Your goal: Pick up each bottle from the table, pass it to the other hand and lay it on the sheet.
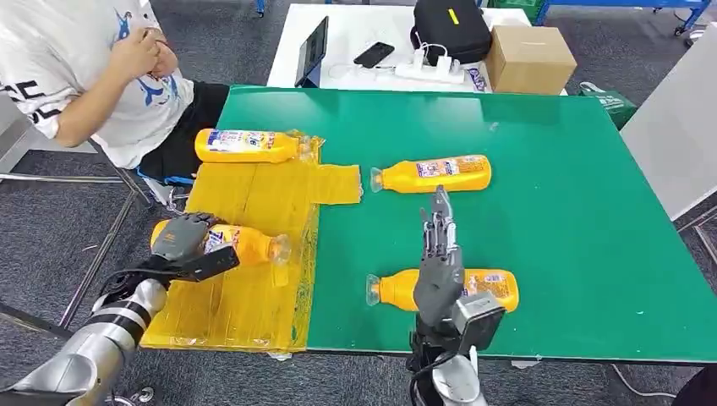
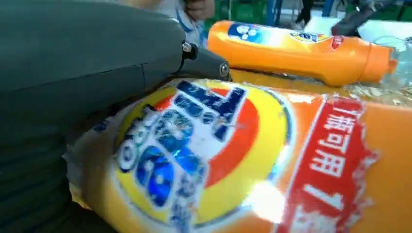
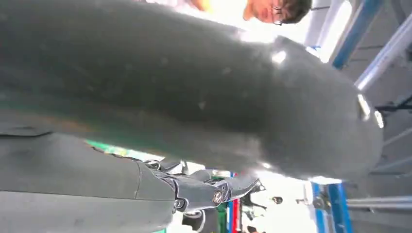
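My left hand [image 1: 182, 236] is open over an orange plastic detergent bottle [image 1: 245, 244] lying on the yellow crinkled sheet [image 1: 254, 199] at lower left. My right hand [image 1: 440, 262], fingers straight and together, hovers empty over another orange bottle [image 1: 490, 288] at lower centre of the green table [image 1: 583, 211].

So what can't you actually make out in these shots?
- Head view: left hand covers the base of the bottle on the yellow sheet; the part underneath is hidden.
- Head view: right hand hides the middle of the near bottle.
- Left wrist view: nearest bottle is cropped; label text blurred.
- Right wrist view: hand's grey cover blocks the table.
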Controlling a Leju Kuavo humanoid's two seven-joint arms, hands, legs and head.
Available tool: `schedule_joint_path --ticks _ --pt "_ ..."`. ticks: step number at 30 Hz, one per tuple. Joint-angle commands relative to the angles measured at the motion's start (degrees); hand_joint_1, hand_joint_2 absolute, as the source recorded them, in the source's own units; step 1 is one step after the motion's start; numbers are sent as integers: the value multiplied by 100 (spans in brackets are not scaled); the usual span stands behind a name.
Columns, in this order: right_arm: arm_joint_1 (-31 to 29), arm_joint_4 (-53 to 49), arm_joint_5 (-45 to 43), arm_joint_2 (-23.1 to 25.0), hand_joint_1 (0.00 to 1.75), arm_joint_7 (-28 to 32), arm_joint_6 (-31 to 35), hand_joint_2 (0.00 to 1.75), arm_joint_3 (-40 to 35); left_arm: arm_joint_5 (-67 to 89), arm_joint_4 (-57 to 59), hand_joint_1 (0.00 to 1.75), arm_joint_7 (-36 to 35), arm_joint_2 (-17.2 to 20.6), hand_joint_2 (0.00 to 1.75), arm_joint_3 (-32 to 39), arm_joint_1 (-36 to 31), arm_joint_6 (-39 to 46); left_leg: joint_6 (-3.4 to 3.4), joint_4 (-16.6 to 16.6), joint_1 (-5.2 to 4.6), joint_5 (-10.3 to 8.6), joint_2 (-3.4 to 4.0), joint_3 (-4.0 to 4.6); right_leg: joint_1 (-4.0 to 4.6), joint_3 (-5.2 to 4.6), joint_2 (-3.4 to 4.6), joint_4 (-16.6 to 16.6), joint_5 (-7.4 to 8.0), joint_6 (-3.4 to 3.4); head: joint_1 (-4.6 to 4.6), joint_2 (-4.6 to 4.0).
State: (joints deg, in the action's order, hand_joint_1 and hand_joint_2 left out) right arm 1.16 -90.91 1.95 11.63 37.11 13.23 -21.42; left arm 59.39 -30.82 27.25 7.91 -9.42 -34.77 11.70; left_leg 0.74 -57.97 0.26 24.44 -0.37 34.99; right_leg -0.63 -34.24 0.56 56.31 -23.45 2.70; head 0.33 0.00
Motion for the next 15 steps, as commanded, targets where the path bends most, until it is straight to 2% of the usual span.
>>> schedule_joint_path --ticks 1,6,15 --pt "-357 920 -61 21 0 -35 -189 0 -10 -328 446 0 262 136 175 -290 173 -760 -3 17 4 8 33 -42 6 34 22 -21 4 -11 0 0" --pt "-407 1031 -66 63 0 39 -266 0 19 -478 398 0 401 317 175 -486 165 -1179 -3 12 1 4 8 -32 2 27 9 -12 2 -9 0 0" --pt "-407 1031 -66 63 0 39 -266 0 19 -478 398 0 401 317 175 -486 165 -1179 -2 13 1 4 10 -51 2 46 9 -13 3 -9 0 0"
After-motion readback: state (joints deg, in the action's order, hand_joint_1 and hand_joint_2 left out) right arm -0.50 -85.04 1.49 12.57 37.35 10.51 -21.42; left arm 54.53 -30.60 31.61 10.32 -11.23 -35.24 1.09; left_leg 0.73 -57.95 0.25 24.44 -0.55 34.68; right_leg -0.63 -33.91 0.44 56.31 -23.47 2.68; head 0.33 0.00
